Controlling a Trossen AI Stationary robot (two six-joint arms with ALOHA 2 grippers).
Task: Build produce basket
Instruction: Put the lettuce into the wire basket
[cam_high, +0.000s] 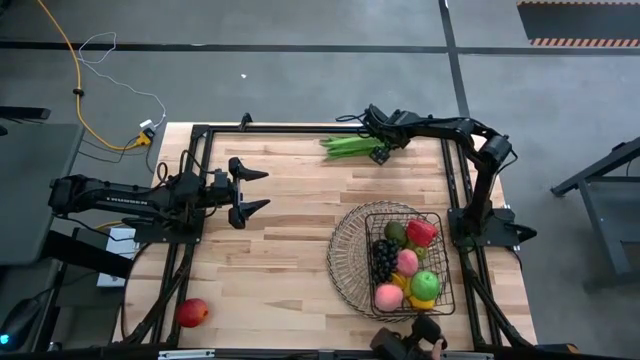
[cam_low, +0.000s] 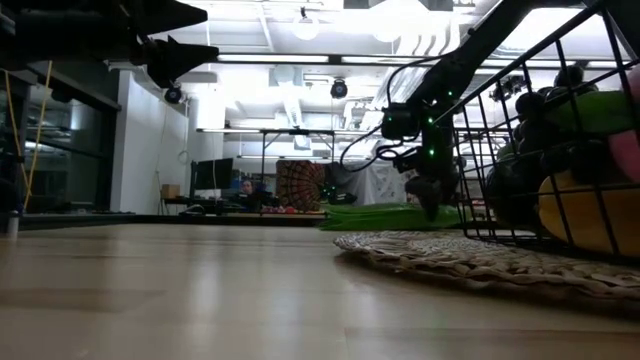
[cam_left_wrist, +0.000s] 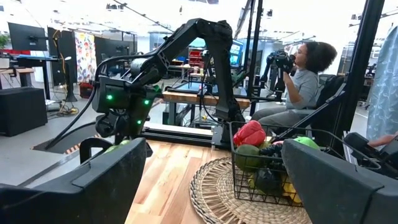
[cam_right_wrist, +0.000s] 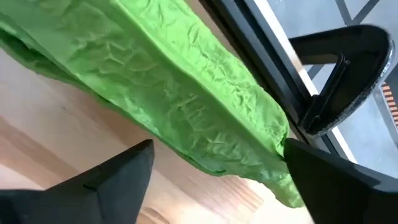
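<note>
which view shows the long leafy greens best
The right wrist view: the leafy greens fill it, lying on the table between the right hand's open fingers. The high view shows them small at the far table edge; the low view a distant green strip; the left wrist view barely a glimpse.

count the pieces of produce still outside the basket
2: the leafy greens at the table's far edge, under the right gripper, and a red apple near the front left corner. Others may be hidden.
</note>
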